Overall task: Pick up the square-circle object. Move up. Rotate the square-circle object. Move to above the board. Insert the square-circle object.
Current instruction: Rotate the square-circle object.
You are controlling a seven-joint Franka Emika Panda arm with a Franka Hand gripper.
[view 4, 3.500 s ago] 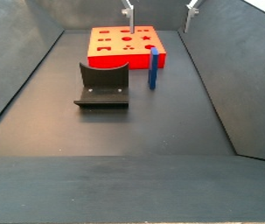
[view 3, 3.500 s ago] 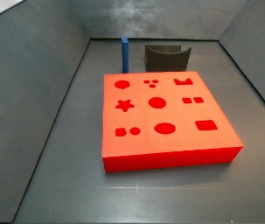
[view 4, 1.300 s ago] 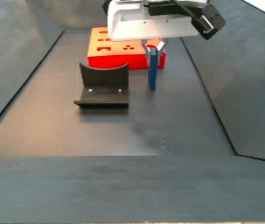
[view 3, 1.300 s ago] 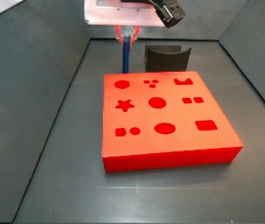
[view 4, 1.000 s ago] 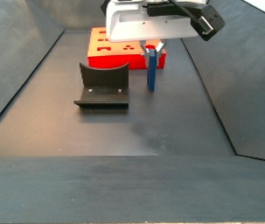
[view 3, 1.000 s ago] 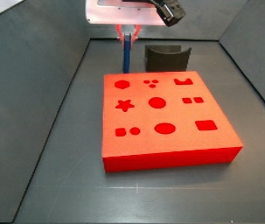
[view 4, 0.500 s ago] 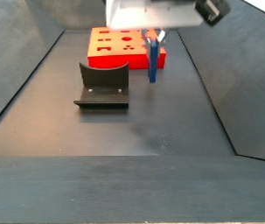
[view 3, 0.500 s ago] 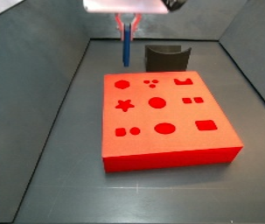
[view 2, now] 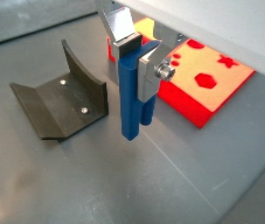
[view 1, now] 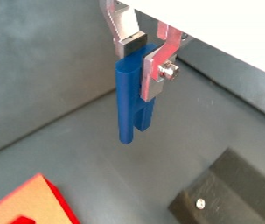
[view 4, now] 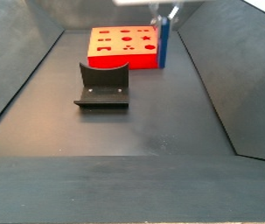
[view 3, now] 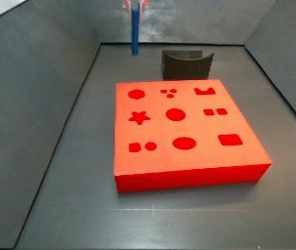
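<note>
Since half a second ago gripper [view 1: 144,54] higher, nearly out of both side views; peg [view 1: 132,101] lifted with it, clear of floor. Fingers [view 2: 156,68] clamped on peg's upper end, peg hanging upright. In side view peg [view 3: 135,27] hangs beyond board's [view 3: 190,156] far edge, left of holder [view 3: 186,64]. Board on floor, cut-outs up.

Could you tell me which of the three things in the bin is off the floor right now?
The blue square-circle object, clamped upright in the hand; the board and dark holder rest on the floor.
</note>
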